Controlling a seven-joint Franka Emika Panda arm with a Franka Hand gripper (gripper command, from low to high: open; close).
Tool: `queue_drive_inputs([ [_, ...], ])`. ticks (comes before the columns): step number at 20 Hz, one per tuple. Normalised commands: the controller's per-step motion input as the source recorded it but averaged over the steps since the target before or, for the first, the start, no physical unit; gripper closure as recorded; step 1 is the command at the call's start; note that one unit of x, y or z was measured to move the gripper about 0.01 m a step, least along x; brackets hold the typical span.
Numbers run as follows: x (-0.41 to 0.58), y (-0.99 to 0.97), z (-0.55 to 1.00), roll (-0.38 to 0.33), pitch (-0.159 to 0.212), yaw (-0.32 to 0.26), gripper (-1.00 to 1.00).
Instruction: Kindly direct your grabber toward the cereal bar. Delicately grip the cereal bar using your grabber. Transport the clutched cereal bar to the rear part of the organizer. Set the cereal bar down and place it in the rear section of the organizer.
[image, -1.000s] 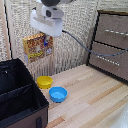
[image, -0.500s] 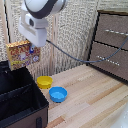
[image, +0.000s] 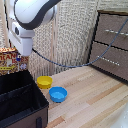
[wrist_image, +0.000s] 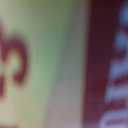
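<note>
Cardboard, yellow-orange with red print, is the cereal bar (image: 12, 60) box, up in the air just above the back of the black organizer (image: 20, 102) and clear of its rim. The fingers are hidden behind the box, so I can't tell how they sit, though the wrist view is filled edge to edge with blurred packaging. It looks light, thin-walled and crushable, so I'd pinch the flat faces gently.
</note>
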Motion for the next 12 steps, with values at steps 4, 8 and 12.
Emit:
queue_drive_inputs([
  [4,0.29,0.83,0.53,-0.062,-0.03,-0.085,1.0],
  [8,0.297,0.79,0.32,-0.071,-0.004,-0.074,1.0],
  [12,0.296,0.7,-0.13,-0.11,0.069,-0.043,1.0],
])
